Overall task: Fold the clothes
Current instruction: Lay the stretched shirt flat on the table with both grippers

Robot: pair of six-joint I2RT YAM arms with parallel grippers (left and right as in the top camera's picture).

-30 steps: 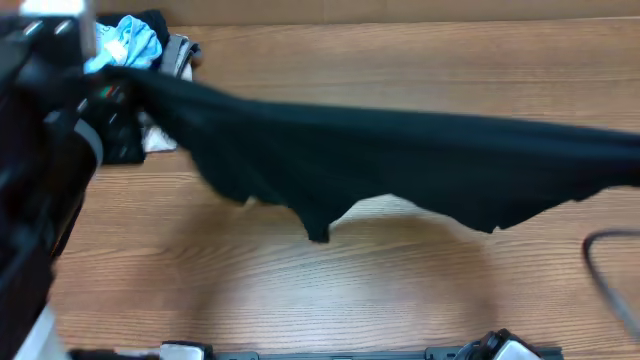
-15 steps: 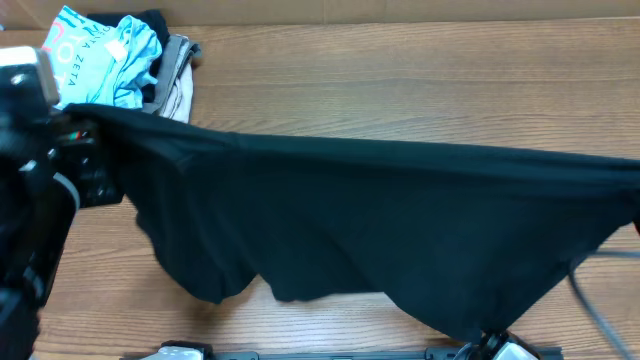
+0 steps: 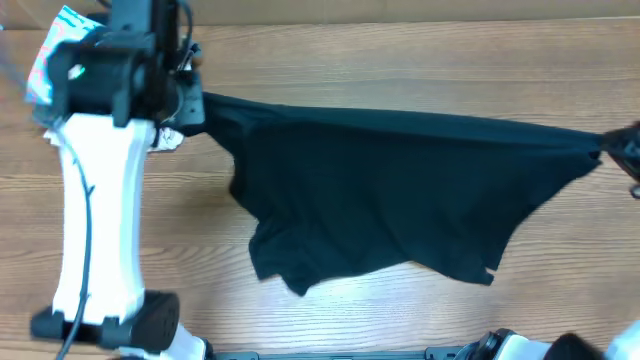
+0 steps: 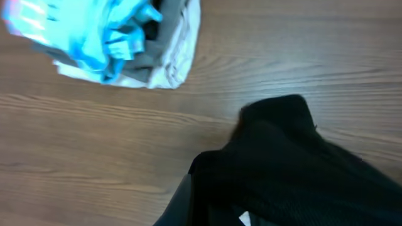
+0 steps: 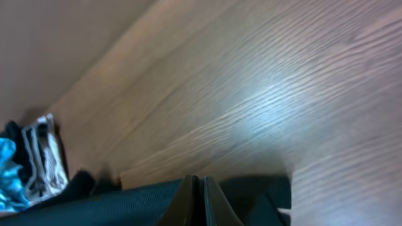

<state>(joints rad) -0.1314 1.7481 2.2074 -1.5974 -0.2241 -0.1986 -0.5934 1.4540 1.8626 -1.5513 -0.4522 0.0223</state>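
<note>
The clothes (image 3: 400, 190), one large black garment, are stretched left to right across the wooden table, and the lower edge sags toward the front. My left gripper (image 3: 193, 107) is shut on the garment's far left corner. At the right edge of the overhead view, my right gripper (image 3: 616, 150) is shut on the right corner. In the left wrist view the black fabric (image 4: 295, 163) covers the jaws, with a small white tag (image 4: 244, 218) showing. The right wrist view shows the fingers (image 5: 200, 191) pressed together with black fabric (image 5: 125, 204) pinched between them.
A pile with a light blue shirt (image 4: 94, 37) and beige and grey garments (image 4: 176, 59) lies at the far left corner, partly behind my left arm (image 3: 95, 220). The same pile (image 5: 31, 163) shows in the right wrist view. The arm bases (image 3: 500, 348) sit at the front edge.
The garment swung toward the front edge and then drew back. My left arm moved right with its corner, and the right gripper came into view at the right edge.
</note>
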